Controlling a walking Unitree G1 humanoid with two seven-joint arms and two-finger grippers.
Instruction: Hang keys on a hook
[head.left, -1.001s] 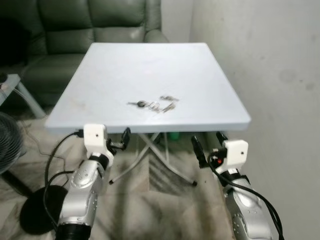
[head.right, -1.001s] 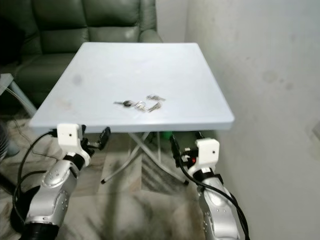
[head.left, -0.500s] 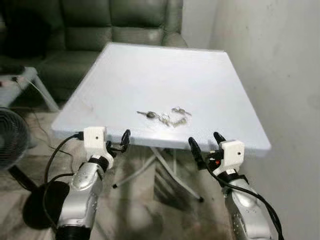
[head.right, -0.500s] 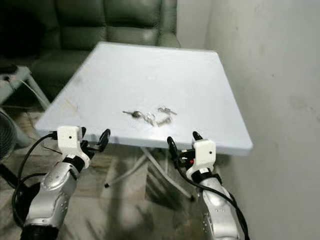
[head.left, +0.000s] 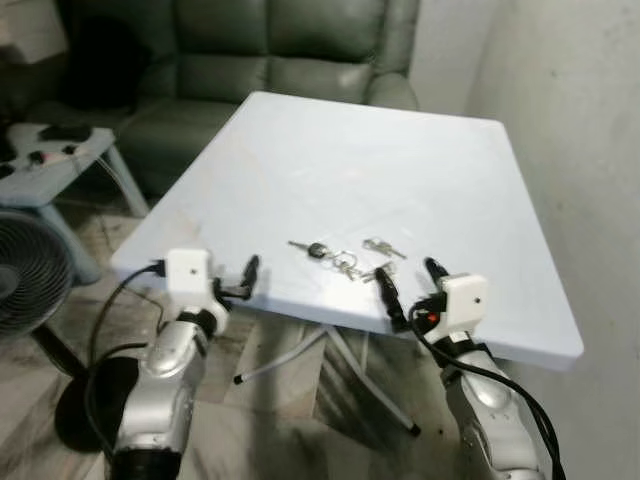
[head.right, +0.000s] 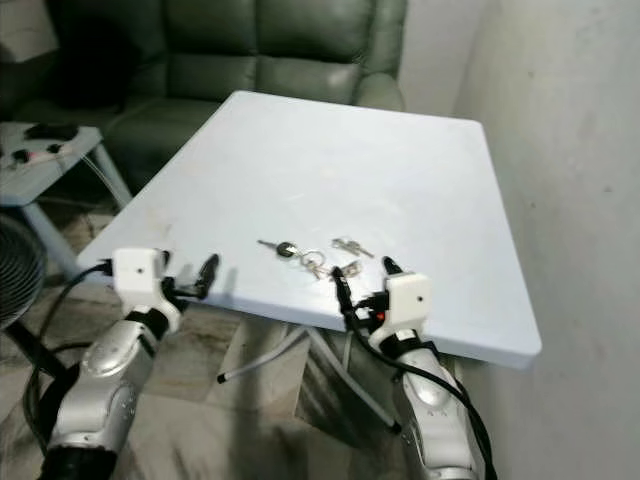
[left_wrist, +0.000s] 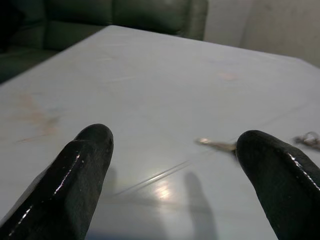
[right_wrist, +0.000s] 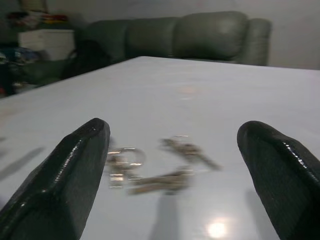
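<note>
Keys (head.left: 344, 262) loose near front edge of white folding table (head.left: 470, 190), within reach. Right gripper (head.left: 408, 282) just short of them, jaws spread, likely lined up for pickup (nothing held). Left gripper (head.left: 240, 283) at table edge, jaws spread, apparently on standby.

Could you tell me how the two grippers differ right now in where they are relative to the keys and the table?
The right gripper sits over the table edge just short of the keys; the left gripper is at the table's near edge, well off to the side of them. The right wrist view frames the keys between its fingers; the left wrist view has one key off to one side. Both are open and hold nothing.
</note>
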